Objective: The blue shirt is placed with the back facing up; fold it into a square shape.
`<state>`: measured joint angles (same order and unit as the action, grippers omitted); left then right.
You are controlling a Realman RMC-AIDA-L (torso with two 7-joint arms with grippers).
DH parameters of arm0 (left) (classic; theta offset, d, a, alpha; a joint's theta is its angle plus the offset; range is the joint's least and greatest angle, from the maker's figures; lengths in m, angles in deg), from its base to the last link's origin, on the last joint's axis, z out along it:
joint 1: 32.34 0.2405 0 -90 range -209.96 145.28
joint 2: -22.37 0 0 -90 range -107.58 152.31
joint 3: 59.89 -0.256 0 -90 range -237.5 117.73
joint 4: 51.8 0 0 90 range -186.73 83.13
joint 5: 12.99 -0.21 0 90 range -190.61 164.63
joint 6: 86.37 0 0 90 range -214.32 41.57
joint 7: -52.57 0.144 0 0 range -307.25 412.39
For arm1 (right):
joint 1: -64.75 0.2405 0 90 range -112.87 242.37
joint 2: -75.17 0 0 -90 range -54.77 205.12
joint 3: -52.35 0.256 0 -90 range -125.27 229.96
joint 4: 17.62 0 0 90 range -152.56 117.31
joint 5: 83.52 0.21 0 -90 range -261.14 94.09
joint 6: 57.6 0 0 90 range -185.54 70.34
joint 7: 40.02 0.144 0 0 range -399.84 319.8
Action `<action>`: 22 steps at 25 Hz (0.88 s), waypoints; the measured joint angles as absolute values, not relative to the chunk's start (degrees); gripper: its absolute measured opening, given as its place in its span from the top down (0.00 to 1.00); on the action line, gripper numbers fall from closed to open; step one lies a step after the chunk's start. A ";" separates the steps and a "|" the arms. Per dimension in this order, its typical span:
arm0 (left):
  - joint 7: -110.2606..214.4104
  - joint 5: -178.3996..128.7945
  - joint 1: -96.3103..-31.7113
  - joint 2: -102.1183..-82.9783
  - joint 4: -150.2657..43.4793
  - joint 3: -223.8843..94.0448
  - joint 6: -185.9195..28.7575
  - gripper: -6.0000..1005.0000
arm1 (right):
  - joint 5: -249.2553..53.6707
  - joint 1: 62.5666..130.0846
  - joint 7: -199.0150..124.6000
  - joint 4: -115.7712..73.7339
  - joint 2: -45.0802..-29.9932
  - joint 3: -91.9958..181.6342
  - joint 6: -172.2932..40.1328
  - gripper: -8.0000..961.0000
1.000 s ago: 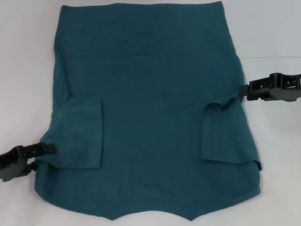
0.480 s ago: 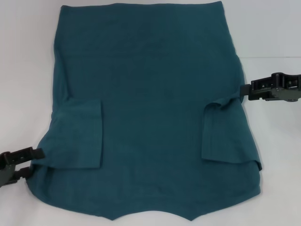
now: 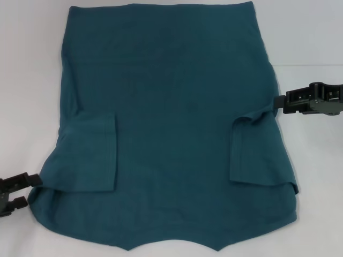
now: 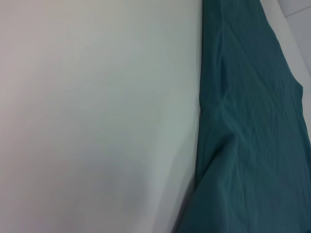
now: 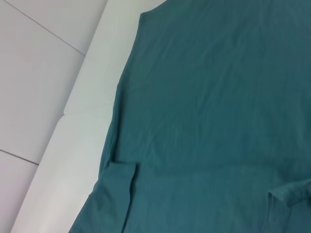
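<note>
One shirt lies between two grippers: left spread open just beside its edge, right half open above its edge.

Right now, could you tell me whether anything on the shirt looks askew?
Yes: the blue shirt has both sleeves folded in, but its right side edge is bunched below the right tool.

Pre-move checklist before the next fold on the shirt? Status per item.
1. Blue shirt flat on the table, back up: ok.
2. Both sleeves folded inward onto the body: ok.
3. Left claw at the shirt's left lower edge: ok; grip cannot tell.
4. Right claw at the right edge by the sleeve fold: ok; grip cannot tell.
5. Cloth smooth: not ok, bunched at the right claw.
</note>
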<state>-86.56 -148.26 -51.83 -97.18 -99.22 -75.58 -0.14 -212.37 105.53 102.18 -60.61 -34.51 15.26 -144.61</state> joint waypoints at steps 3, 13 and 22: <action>-86.80 -148.48 -52.17 -97.25 -98.59 -76.31 -0.65 0.25 | -212.37 105.53 102.18 -60.60 -34.51 15.26 -144.59 0.53; -86.86 -148.99 -54.23 -97.44 -97.42 -76.49 -0.28 0.25 | -212.38 105.53 102.18 -60.60 -34.51 15.26 -144.51 0.53; -86.38 -149.27 -56.76 -97.04 -95.11 -76.50 -0.66 0.26 | -212.37 105.53 102.12 -60.60 -34.51 15.98 -144.65 0.53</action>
<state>-86.38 -149.27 -56.76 -97.04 -95.11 -76.50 -0.66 -212.37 105.53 102.12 -60.60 -34.51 15.98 -144.65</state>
